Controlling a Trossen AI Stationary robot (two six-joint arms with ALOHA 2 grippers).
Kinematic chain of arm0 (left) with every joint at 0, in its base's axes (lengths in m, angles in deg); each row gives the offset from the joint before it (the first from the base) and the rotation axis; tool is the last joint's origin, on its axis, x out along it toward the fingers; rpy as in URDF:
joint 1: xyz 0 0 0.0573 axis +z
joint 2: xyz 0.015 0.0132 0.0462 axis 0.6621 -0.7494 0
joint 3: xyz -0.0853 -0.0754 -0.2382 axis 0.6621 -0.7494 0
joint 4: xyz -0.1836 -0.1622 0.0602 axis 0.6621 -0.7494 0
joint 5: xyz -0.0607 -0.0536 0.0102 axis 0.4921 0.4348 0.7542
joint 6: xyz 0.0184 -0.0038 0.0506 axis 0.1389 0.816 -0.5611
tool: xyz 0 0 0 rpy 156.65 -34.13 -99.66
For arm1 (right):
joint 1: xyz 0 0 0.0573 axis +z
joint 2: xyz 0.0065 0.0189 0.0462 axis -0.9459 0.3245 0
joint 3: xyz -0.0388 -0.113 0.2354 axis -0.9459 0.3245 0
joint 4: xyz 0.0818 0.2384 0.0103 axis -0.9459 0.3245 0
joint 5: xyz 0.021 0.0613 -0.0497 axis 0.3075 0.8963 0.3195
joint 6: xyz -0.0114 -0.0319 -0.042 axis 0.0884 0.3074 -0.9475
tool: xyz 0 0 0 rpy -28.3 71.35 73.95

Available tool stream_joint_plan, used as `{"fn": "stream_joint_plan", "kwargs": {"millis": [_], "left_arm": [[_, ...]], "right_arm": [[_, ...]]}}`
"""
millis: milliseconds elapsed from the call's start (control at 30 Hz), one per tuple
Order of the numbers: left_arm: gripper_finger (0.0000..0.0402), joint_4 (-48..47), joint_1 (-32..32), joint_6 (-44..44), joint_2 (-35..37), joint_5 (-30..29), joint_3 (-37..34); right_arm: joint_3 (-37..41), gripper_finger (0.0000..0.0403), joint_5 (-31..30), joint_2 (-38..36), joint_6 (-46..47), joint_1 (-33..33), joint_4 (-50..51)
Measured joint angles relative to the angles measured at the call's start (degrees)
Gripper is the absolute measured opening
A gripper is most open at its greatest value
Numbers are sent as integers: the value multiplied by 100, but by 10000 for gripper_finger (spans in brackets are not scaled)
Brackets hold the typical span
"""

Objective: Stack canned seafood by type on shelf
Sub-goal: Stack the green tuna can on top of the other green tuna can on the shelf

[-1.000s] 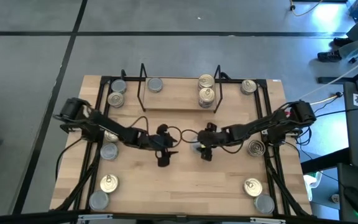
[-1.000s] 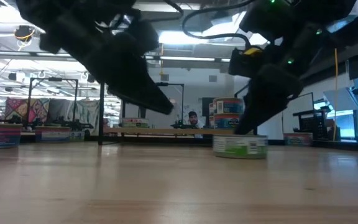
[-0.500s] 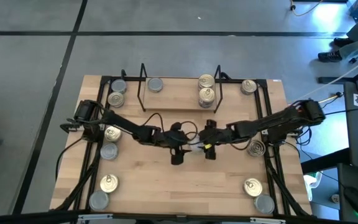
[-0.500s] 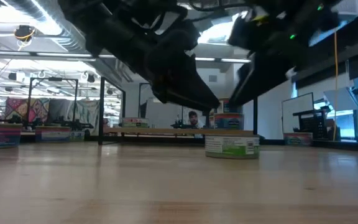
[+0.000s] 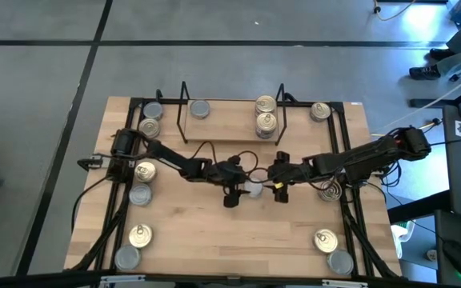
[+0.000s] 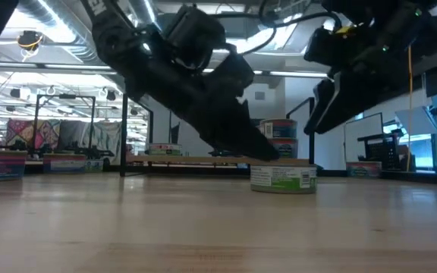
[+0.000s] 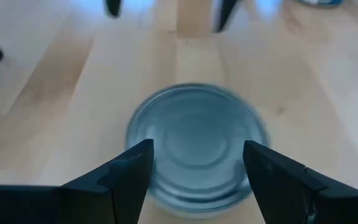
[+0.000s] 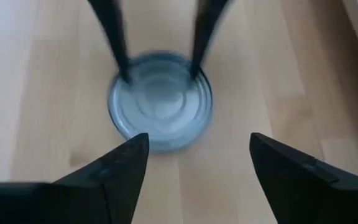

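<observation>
A tin with a plain silver-grey lid [image 5: 253, 189] stands on its base at the table's middle. My left gripper [image 5: 234, 194] is open and slants down at it from the left, its fingertips low over the lid's left edge [image 7: 197, 146]. My right gripper [image 5: 280, 190] is open, raised, and stands clear of the tin on its right [image 8: 160, 102]. The shelf [image 5: 230, 132] stands at the far middle. It holds a silver-lidded tin [image 5: 199, 110] at its left end and gold-lidded tins [image 5: 266, 113] at its right end. My left gripper's fingertips [image 8: 124, 73] stand over the rim of the tin's lid on its left side, coming slanting down from the table's left. I cannot tell whether they touch the lid. The tin sits flat on the table.
Loose tins line both sides: several at the left [image 5: 143, 170] [image 5: 139, 234] and several at the right [image 5: 330, 190] [image 5: 325, 239] [image 5: 320, 111]. Black rails [image 5: 350, 224] edge the table. Bare wood lies near the tin toward the near edge.
My left gripper has gone toward the table's right and down, arriving over the silver-lidded tin. My right gripper has risen from the tin and drawn back toward the table's right.
</observation>
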Motion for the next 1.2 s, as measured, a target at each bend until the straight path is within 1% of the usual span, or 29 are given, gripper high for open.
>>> {"fn": "stream_joint_plan", "kwargs": {"millis": [100,200,300,433,533,600,667,833,1033,1133,1200], "left_arm": [[249,91,38,-37,-133,-7,13],[249,100,74,-50,-171,-12,18],[249,74,129,23,-171,29,20],[249,56,298,217,-202,378,20],[249,37,430,428,-226,592,20],[249,35,498,492,-230,669,20],[249,44,554,552,-233,687,18],[249,55,674,754,-241,802,10],[249,78,703,802,-243,870,3],[249,78,703,807,-243,874,3],[249,78,703,810,-243,884,3]], "right_arm": [[90,280,181,-2,-129,0,-296],[90,280,468,29,-270,0,-317],[92,280,543,126,-313,0,-312],[90,280,740,324,-472,21,-410],[90,280,650,507,-918,212,-615],[90,280,482,608,-1302,401,-854],[90,280,184,690,-1650,568,-1072],[88,280,-767,796,-2357,898,-1195],[88,280,-1527,1208,-2997,1133,-1162],[88,280,-2034,1443,-3150,1188,-1255],[88,280,-2241,1593,-3266,1204,-1310]]}}
